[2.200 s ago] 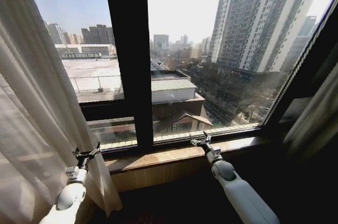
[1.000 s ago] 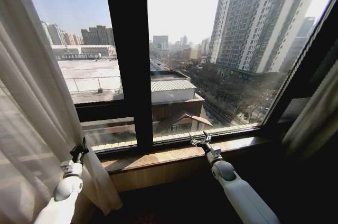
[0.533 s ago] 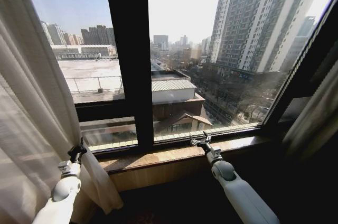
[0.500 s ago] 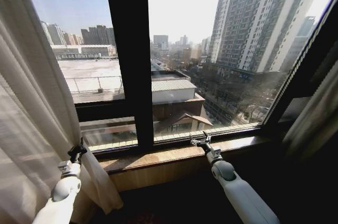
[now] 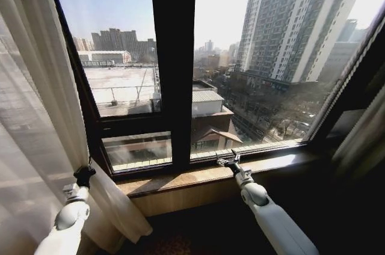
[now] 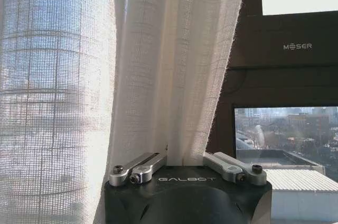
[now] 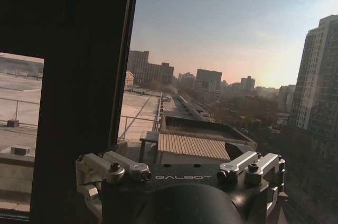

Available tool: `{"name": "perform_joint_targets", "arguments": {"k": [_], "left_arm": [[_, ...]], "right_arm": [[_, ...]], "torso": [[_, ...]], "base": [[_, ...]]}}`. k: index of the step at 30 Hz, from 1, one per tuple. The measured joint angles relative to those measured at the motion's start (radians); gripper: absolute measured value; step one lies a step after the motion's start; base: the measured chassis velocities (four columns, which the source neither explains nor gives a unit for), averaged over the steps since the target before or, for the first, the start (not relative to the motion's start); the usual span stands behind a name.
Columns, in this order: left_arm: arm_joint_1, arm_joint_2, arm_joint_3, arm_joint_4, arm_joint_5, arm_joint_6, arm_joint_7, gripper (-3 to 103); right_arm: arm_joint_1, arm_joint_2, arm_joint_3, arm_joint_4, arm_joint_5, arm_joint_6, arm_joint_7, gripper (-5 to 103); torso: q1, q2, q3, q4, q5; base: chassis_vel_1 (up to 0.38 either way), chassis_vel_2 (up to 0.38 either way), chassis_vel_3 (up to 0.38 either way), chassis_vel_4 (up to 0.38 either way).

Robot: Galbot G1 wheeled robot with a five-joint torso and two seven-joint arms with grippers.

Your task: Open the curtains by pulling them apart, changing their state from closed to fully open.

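Note:
The left curtain (image 5: 36,116) is a sheer white pleated panel bunched against the left side of the window. My left gripper (image 5: 84,174) is low at its inner edge, shut on the fabric. In the left wrist view the woven curtain (image 6: 105,76) runs down between the jaws of that gripper (image 6: 185,158), which are closed in on it. The right curtain (image 5: 364,141) hangs gathered in shadow at the far right. Over the wooden sill (image 5: 180,178) my right gripper (image 5: 228,160) stands open, holding nothing and apart from both curtains.
A wide dark mullion (image 5: 174,68) splits the glass, and a dark window frame (image 6: 274,60) stands just beside the held curtain edge. City buildings lie beyond the pane. Below the sill the wall and floor are in shadow.
My left gripper closed on the curtain edge and drew it left, uncovering the left side of the window frame. The camera has not turned. The right arm has not moved.

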Motion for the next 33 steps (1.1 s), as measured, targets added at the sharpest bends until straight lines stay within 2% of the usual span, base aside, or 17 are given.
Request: {"name": "perform_joint_targets", "arguments": {"k": [17, 22, 28, 33], "left_arm": [[0.026, -0.004, -0.017, -0.018, 0.000, -0.009, 0.000, 0], [0.033, -0.005, -0.019, -0.021, 0.001, -0.011, -0.001, 0], [0.035, -0.005, -0.019, -0.024, 0.002, -0.013, -0.001, 0], [0.035, -0.006, -0.019, -0.023, 0.002, -0.019, 0.000, 0]], "right_arm": [[0.000, 0.000, 0.000, 0.000, 0.000, 0.000, 0.000, 100], [0.000, 0.000, 0.000, 0.000, 0.000, 0.000, 0.000, 100], [0.000, 0.000, 0.000, 0.000, 0.000, 0.000, 0.000, 100], [0.000, 0.000, 0.000, 0.000, 0.000, 0.000, 0.000, 100]], "torso": [[0.000, 0.000, 0.000, 0.0003, -0.0004], [0.000, 0.000, 0.000, 0.0004, -0.0001], [0.000, 0.000, 0.000, -0.0006, 0.0003], [0.000, 0.000, 0.000, -0.0003, 0.0001]], "base": [[0.354, 0.336, -0.350, -0.331], [0.311, 0.128, -0.281, -0.096], [0.267, -0.031, -0.280, 0.028], [0.356, -0.009, -0.316, 0.021]]}}
